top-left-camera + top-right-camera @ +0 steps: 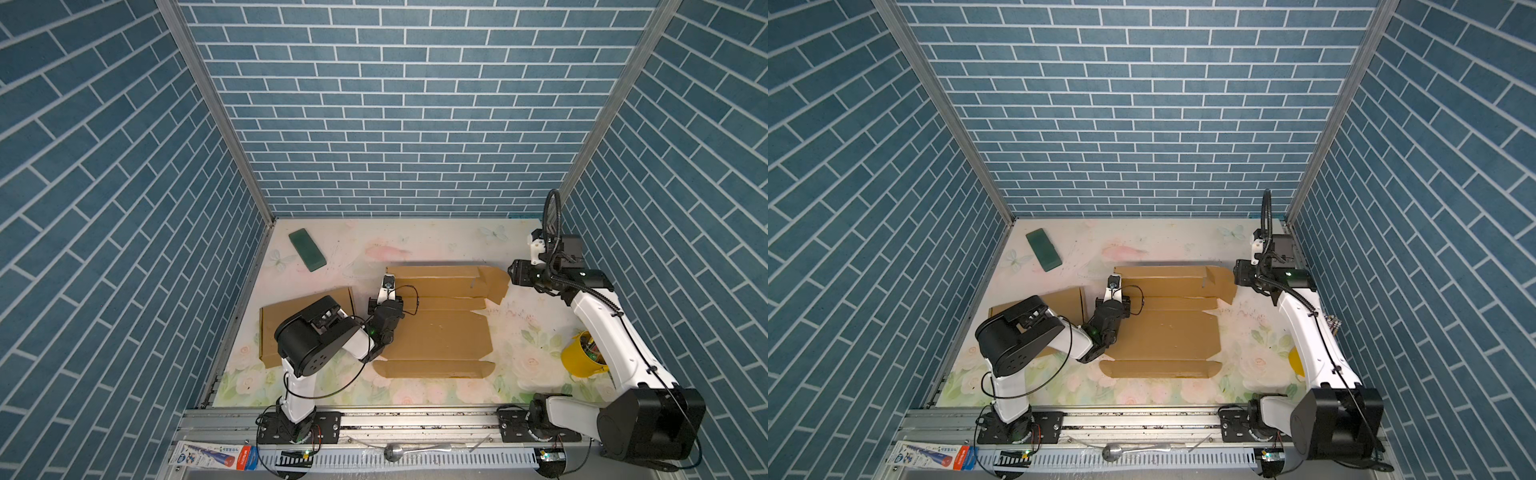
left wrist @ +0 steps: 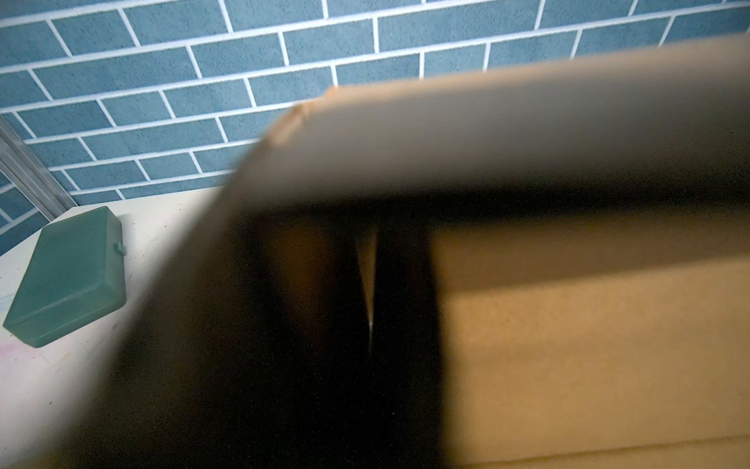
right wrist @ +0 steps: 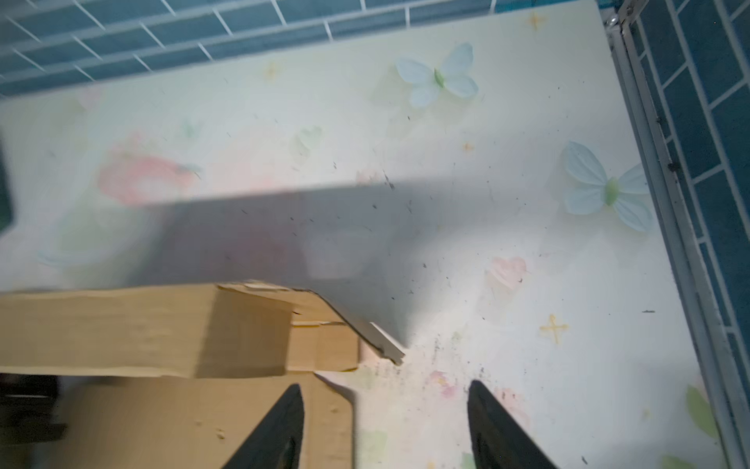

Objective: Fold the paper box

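The paper box (image 1: 436, 336) (image 1: 1163, 332) is a brown card blank lying mostly flat mid-table, its far panel (image 1: 436, 276) folded up and over. My left gripper (image 1: 388, 282) (image 1: 1113, 283) is shut at that panel's left end. In the left wrist view the card (image 2: 568, 345) fills the middle and right, around the dark fingers, and I cannot tell whether card is pinched. My right gripper (image 1: 513, 276) (image 1: 1237, 272) (image 3: 385, 390) stands open just off the panel's right end. Nothing lies between its fingers, and one finger (image 3: 284, 426) hangs over the card's edge (image 3: 121, 325).
A green case (image 1: 307, 249) (image 1: 1043, 250) (image 2: 69, 276) lies at the far left. A second flat card piece (image 1: 291, 311) sits under the left arm. A yellow cup (image 1: 582, 353) stands on the right beside the right arm. The walls close in on three sides.
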Motion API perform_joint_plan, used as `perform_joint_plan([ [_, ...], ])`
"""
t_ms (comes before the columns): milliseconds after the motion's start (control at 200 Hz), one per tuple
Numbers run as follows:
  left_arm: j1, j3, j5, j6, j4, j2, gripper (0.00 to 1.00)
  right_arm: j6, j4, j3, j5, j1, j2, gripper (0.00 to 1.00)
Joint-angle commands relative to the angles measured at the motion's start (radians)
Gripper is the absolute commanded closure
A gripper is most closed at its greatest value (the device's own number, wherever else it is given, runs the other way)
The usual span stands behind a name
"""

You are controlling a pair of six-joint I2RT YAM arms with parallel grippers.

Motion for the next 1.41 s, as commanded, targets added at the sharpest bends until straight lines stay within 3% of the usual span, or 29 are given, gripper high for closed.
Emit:
perform_joint_plan([
  [0,-0.01,-0.017,0.01,0.043,-0.191,0.021,1.0,-0.234,0.115,-0.042,0.039,0.004,0.062,0.37],
  [260,-0.009,0.012,0.029,0.038,-0.216,0.028,1.0,-0.412,0.175,-0.038,-0.18,0.008,0.182,0.47],
  [455,-0.006,0.018,0.016,0.017,-0.251,0.012,1.0,-0.446,0.105,-0.05,-0.237,0.044,0.161,0.82],
  [650,-0.005,0.031,-0.029,-0.024,-0.303,0.006,1.0,-0.412,0.094,-0.143,-0.191,0.071,0.033,1.0],
  [1190,-0.012,0.033,-0.086,-0.056,-0.317,0.006,1.0,-0.148,0.023,-0.152,-0.375,0.148,-0.102,1.0],
  [1285,-0.012,0.032,-0.08,-0.058,-0.316,0.005,1.0,-0.066,0.108,-0.204,-0.411,0.153,-0.129,1.0],
  [1400,-0.012,0.035,-0.071,-0.055,-0.311,0.006,1.0,0.067,0.252,-0.255,-0.376,0.182,-0.135,1.0],
])
